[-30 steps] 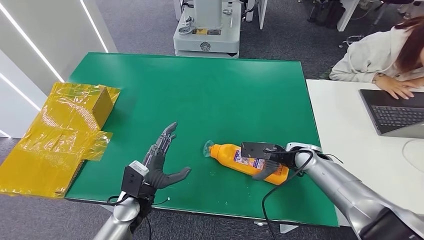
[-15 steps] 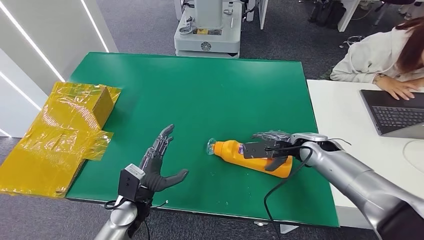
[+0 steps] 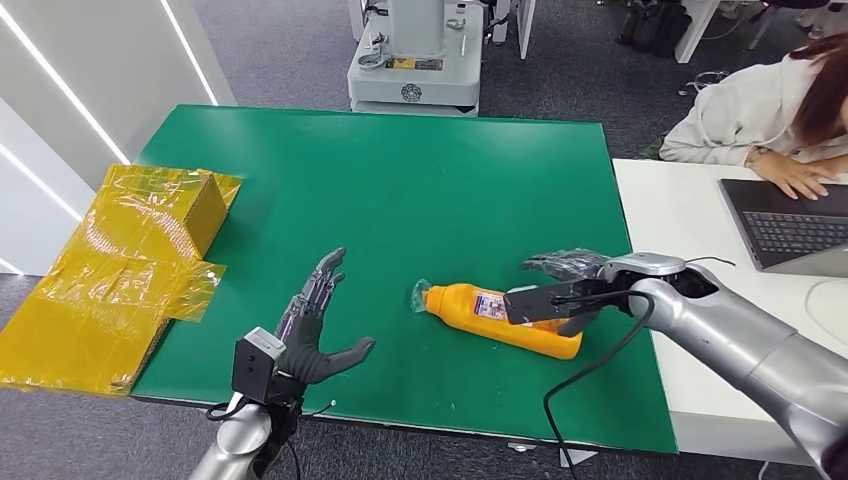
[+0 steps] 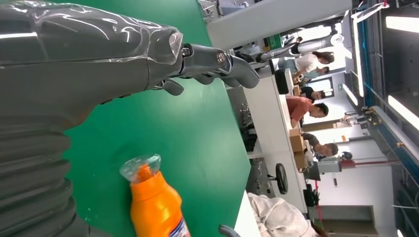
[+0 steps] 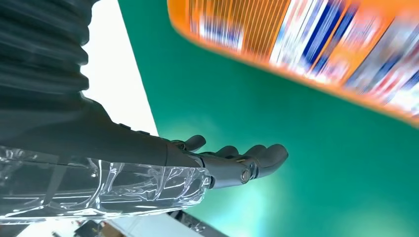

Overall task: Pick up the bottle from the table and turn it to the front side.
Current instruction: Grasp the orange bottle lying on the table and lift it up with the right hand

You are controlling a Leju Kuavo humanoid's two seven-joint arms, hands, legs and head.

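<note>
Right hand [image 3: 562, 268]: poised at the far side of the bottle's base end, fingers apart and lightly curved, holding nothing. The right wrist view shows green cloth between its fingertips [image 5: 269, 153] and the orange body, so it stands just beside the bottle, apart from it. Judged placement: lined up to close round the wide lower half, the firmest place to grip for a lift and a turn.

Orange bottle [image 3: 495, 317]: lying on its side on the near right part of the table, cap end to the left, base to the right. A printed label [image 3: 490, 306] faces up and slightly far. A clear plastic cover sits over the cap [image 3: 420, 296]. Lying flat, it must be raised before it can be turned to its front side; that step is not yet done.

Left hand [image 3: 312, 328]: near left of the bottle, well apart from it, fingers spread and pointing far, thumb out to the right, holding nothing. Likely waiting to receive or steady the bottle.

Green table [image 3: 400, 190]: bears the bottle.

Yellow film-wrapped box [image 3: 120, 270]: at the table's left edge, well apart from the work.

Person at a laptop [image 3: 790, 225]: far right, on a white desk.
</note>
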